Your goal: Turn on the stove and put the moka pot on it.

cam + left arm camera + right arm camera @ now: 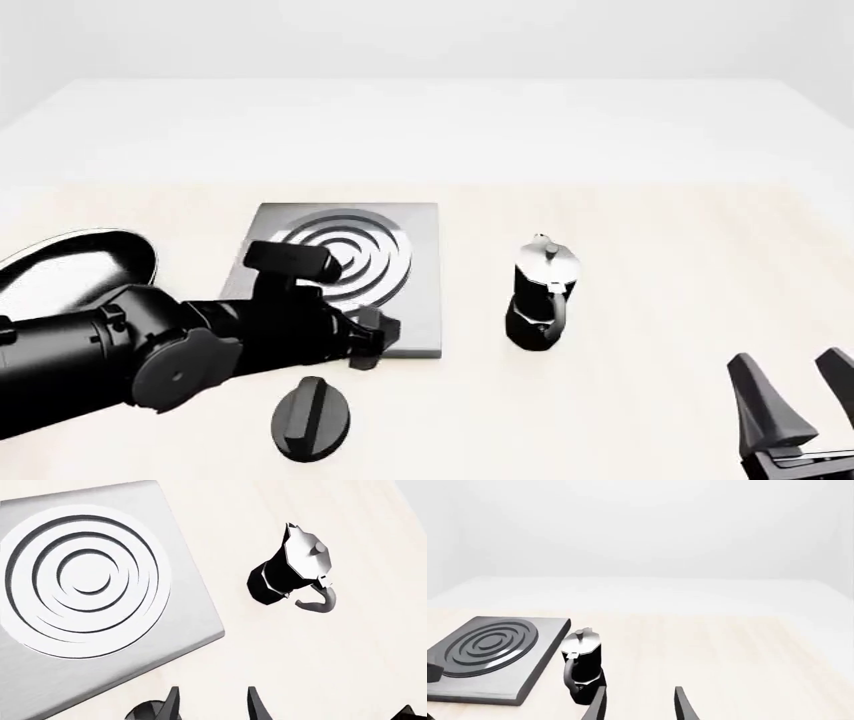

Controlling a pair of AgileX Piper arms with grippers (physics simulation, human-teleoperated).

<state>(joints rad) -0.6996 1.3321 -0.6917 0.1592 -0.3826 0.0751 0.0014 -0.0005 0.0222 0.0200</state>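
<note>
the moka pot (pixel 539 294) looks to be a rigid metal thing, so you can expect it to stay stiff under the claw and not bend, but its faceted sides are smooth and probably a little slippery, and it is tall over a small foot, so i think it can tip if you push it from one side. the best place to hold it is, in my judgement, the narrow waist where the black base meets the silver top, with the fingers on two opposite flat facets; the curved handle is thin and would let the pot swing. it has a black lower part, a silver upper part with a small knob on the lid, a spout, and a dark handle that turns toward your side of the bench (pixel 641 220). it stands upright just to the right of the stove (pixel 407 290), apart from it and not on the ring burner. the black oval knob (pixel 312 419) lies separate on the bench, in front of the stove's near edge. your left claw (pixel 374 338) hangs over the near right corner of the stove, near the knob; its fingers are spread with nothing between them in the left wrist view. your right claw (pixel 791 395) waits low at the right, well apart from the pot, with its jaws wide and empty.
</note>
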